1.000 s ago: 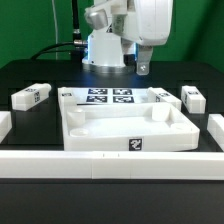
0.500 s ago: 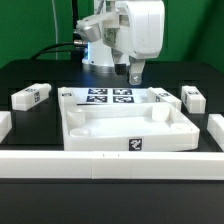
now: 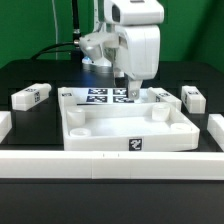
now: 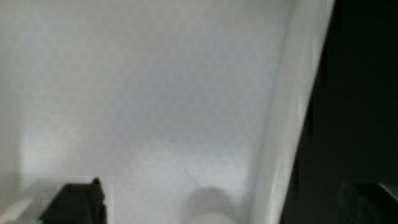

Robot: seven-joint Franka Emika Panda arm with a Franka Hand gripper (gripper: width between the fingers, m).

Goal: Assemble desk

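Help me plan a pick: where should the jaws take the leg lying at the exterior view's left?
Probably the leg at mid-length, from straight above, jaws across its width: it lies flat on the table, both long parallel sides free.

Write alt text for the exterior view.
A robot gripper, jaws open and empty, hangs near the far rim of a white desk top on a black table. One leg lies at the exterior view's left, more legs at its right; the marker board lies behind the top.
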